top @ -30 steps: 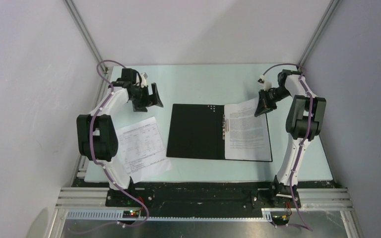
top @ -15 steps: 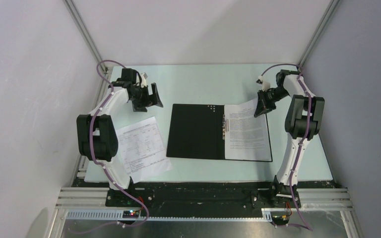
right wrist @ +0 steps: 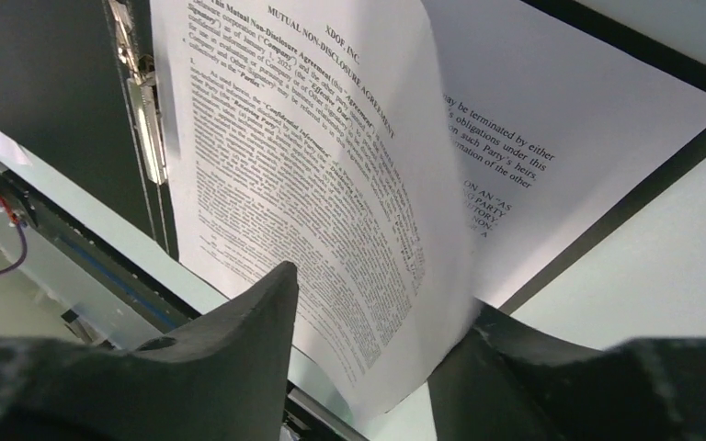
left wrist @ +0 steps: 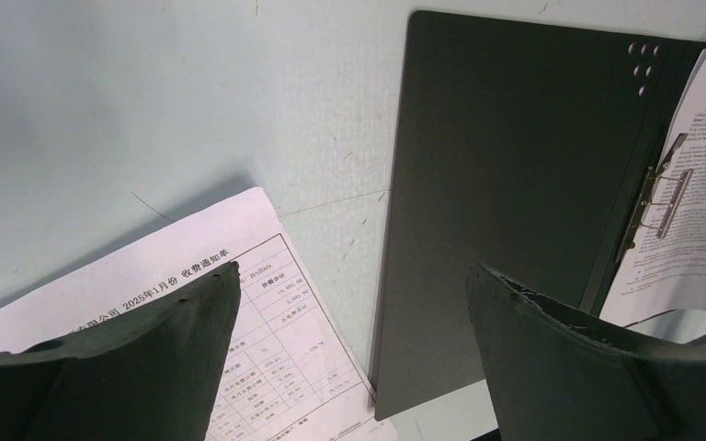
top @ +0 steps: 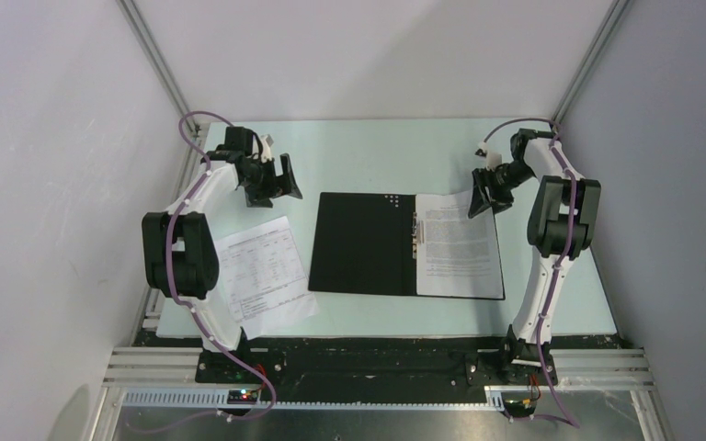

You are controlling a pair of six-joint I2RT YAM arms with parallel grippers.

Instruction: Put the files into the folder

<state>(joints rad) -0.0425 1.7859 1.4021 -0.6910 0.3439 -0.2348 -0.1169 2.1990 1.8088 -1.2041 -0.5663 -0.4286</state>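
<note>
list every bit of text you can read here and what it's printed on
"XDOF, INC." - heading of the top sheet in the folder
"MUTUAL NON-DISCLOSURE AGREEMENT" - title line on the same sheet
"be terminated by either", "obligations under this" - sheet under it
"2025年1月份 收费通知单" - heading of the table sheet lying left of the folder
Body paragraphs and table figures: mostly too small or blurred to read.

We see a pale green tabletop [top: 368, 152] carrying two things directly. The folder [top: 363, 243] lies open and flat near its middle, black inside facing up. Left of it, touching its near left corner, one printed sheet [top: 267, 276] lies flat, slightly skewed.
</note>
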